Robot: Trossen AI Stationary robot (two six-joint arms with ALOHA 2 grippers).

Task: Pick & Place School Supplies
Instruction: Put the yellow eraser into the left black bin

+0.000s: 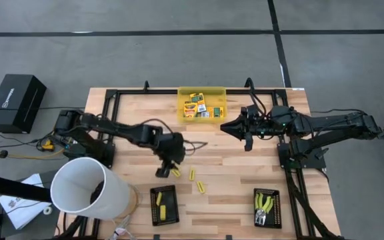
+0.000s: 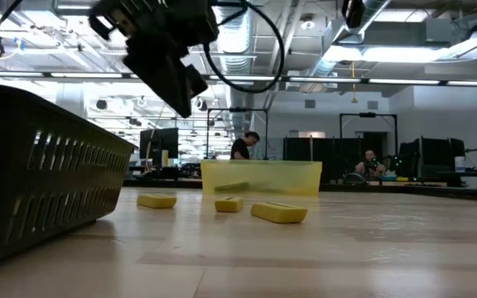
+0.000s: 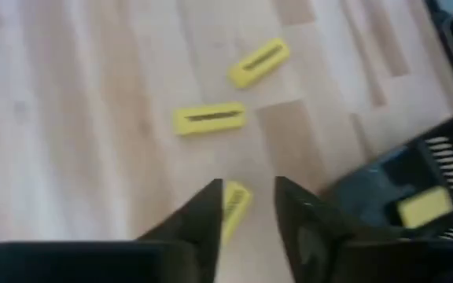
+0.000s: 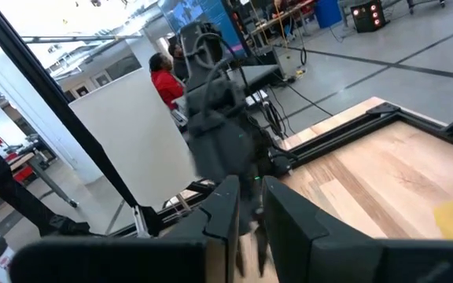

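1. Sticks [image 3: 209, 118]: three loose on desk [image 1: 232, 167] beside left tray [image 1: 164, 204]; one [image 3: 234, 206] under left tool [image 3: 246, 206], fingers apart, empty.
2. Likely light, stiff; pinch across narrow middle.
3. Right tool [image 1: 247, 137] hovers near bin [image 1: 201, 105]; fingers nearly together, empty.
4. No readable writing.

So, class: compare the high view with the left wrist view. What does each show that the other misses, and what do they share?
Only the high view shows the yellow bin of printed boxes, the right gripper beside it, and the tray holding the hand tools.

Only the left wrist view shows the left gripper's jaws parted over one yellow stick.

Both show three loose sticks on the table and another in the nearer black tray.
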